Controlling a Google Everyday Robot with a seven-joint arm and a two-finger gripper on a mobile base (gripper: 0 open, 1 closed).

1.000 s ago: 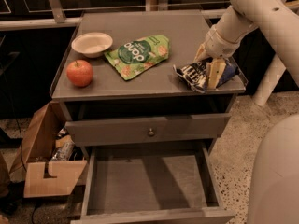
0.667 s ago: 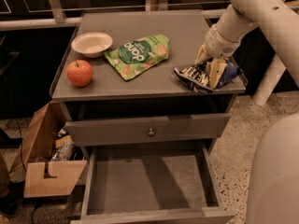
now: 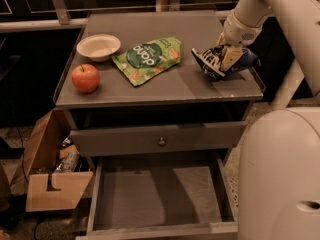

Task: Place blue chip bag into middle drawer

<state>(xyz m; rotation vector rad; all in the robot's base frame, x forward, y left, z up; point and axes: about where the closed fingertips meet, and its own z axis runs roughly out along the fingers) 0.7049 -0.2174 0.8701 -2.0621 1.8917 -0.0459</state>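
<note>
The blue chip bag (image 3: 209, 62), dark navy foil with white lettering, hangs just above the right end of the cabinet top (image 3: 200, 86). My gripper (image 3: 228, 58) comes down from the upper right and is shut on the bag, with a pale finger across its middle. The middle drawer (image 3: 155, 194) stands pulled open at the bottom of the cabinet, below and to the left of the gripper, and its flat grey floor is bare.
A light green pouch (image 3: 147, 59), a white bowl (image 3: 98, 46) and a red apple (image 3: 85, 77) lie on the cabinet top. A closed drawer front with a round knob (image 3: 161, 142) sits above the open drawer. A cardboard box (image 3: 47, 176) stands left of the cabinet. My pale robot body (image 3: 280, 174) fills the lower right.
The gripper has risen with the blue chip bag, which now hangs off the cabinet top instead of resting on it. Nothing else moved.
</note>
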